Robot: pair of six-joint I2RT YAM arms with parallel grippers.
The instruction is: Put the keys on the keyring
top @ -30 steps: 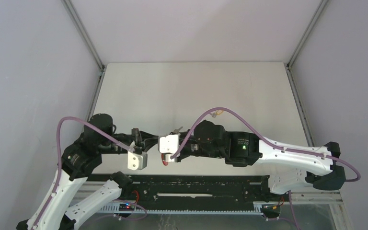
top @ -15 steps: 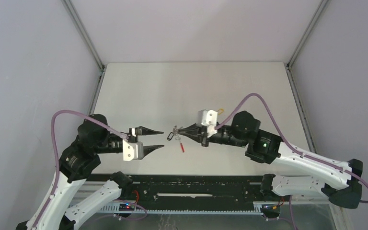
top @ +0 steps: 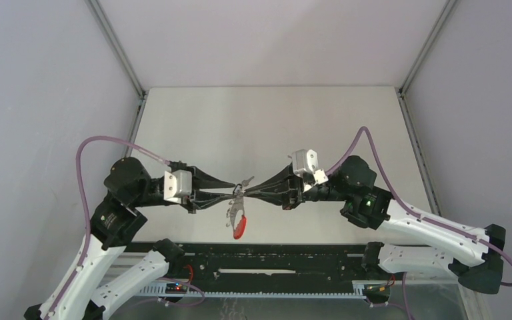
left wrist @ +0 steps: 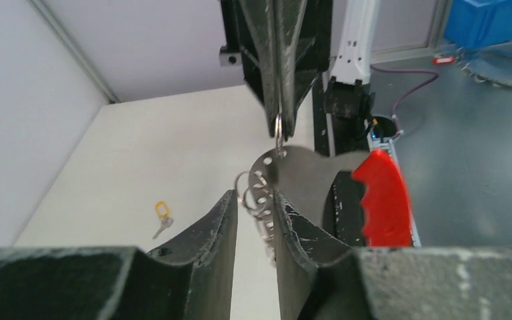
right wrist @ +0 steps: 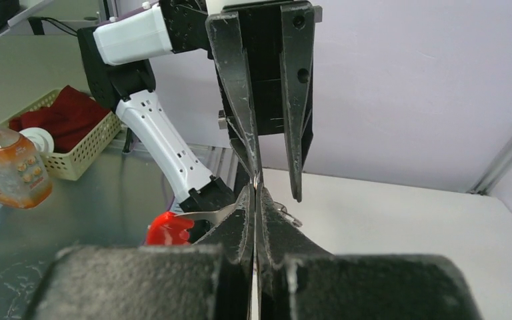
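Observation:
The keyring hangs in the air between my two grippers, its red band (top: 239,225) dangling below its silver plate and wire rings (left wrist: 259,195). My right gripper (top: 248,193) is shut on one wire ring at the top of the keyring (right wrist: 167,230). My left gripper (top: 233,190) faces it tip to tip, its jaws a little apart with the bunch of rings between them. The yellow-tagged key (left wrist: 162,217) lies on the table, seen in the left wrist view. The black-tagged key is in view by the gripper tips.
A black rail (top: 273,270) runs along the near table edge below the grippers. Grey walls enclose the table on three sides. Off the table, a basket (right wrist: 60,150) and a bottle (right wrist: 3,170) stand beyond the left arm.
The right arm swung back to the right with the keyring and lifted it. The left gripper rose and turned to meet it. The red band now hangs lower, in full view.

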